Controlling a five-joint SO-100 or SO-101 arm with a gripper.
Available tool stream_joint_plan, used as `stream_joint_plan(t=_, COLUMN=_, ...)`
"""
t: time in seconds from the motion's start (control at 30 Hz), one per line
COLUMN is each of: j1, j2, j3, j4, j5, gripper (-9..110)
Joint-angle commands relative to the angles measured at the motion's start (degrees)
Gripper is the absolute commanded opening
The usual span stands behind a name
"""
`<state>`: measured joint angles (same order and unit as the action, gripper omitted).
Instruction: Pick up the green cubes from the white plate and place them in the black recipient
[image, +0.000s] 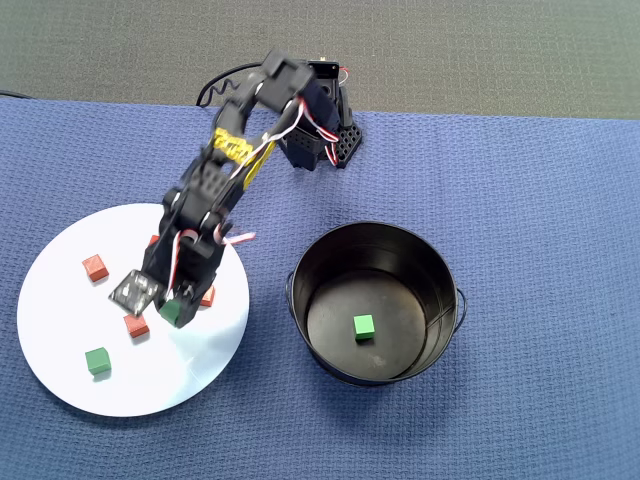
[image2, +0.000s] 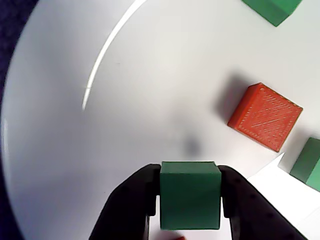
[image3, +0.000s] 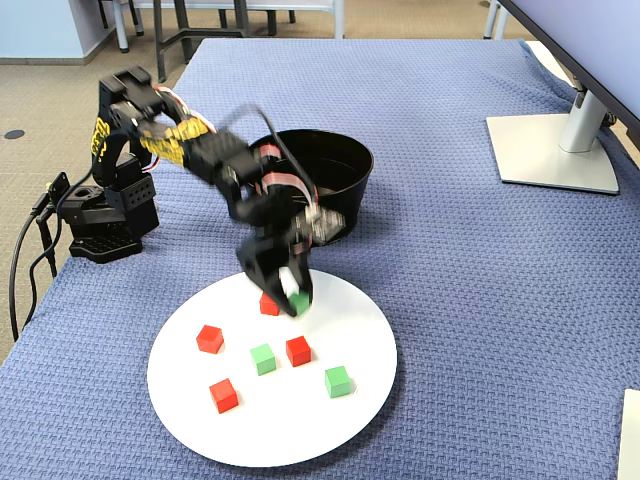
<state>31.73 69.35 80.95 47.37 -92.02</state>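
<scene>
In the wrist view the gripper (image2: 190, 197) sits at six o'clock of the picture, its two black fingers (image2: 127, 205) pinching a green cube (image2: 190, 192) from either side; the cube fills the gap between them. Beyond it the white plate (image2: 150, 75) spreads across most of the picture. A red-orange cube (image2: 265, 116) lies on the plate at about three o'clock, a second green cube (image2: 312, 162) shows at the right edge just below it, and another green one (image2: 272, 9) is cut off at one o'clock.

In the fixed view the gripper (image3: 292, 298) hangs over the plate's twelve o'clock rim region with the held green cube (image3: 299, 301) at its tip; whether the cube touches the plate cannot be told there. Nearer the camera on the white plate (image3: 190, 400) lie green cubes at the centre (image3: 263, 358) and at four o'clock (image3: 338, 380), with red cubes (image3: 223, 394) among them. Behind the arm stands the black bucket (image3: 345, 165), on the blue cloth (image3: 450, 300).

From overhead, the bucket (image: 430, 250) stands at three o'clock of the plate (image: 60, 270), just apart from its rim, and one green cube (image: 364, 327) lies on its shiny bottom. The arm (image: 235, 150) reaches down from twelve o'clock.
</scene>
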Motion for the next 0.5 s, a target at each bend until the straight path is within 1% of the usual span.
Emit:
stream_joint_plan(t=0.0, j1=-1.8, j2=13.8, j3=0.4, j4=5.5, j5=2.1, gripper=0)
stream_joint_plan(t=0.2, j1=-5.2, j2=31.2, j3=10.8, j4=6.1, j5=1.9, gripper=0)
stream_joint_plan(t=0.33, j1=-10.9, j2=40.8, j3=12.7, j4=11.2, j5=3.2, gripper=0)
stream_joint_plan(t=0.47, j1=-17.7, j2=47.1, j3=14.0, j4=12.8, j5=5.3, gripper=0)
